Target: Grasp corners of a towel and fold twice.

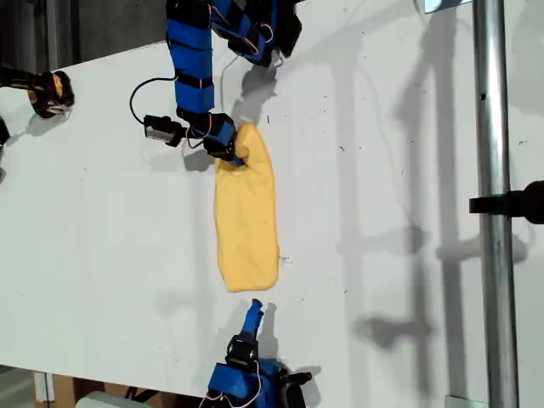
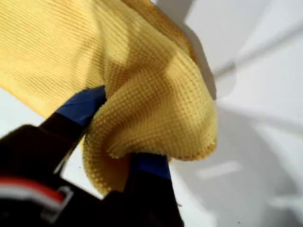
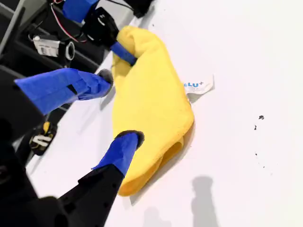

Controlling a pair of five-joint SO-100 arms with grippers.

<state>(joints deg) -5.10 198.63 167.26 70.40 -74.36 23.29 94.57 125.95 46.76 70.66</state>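
Towel edge in my first end effector, bare table alongside.

The only writing that can be made out stands on the small white tag at the edge of the towel, seen in the second wrist view: blue capital letters, of which "LU" is readable, followed by a small mark that looks like a plus sign; any letters before them are hidden under the cloth. In the exterior view the same tag is too small to read. A white label on a dark part beyond the towel carries print too blurred to read.
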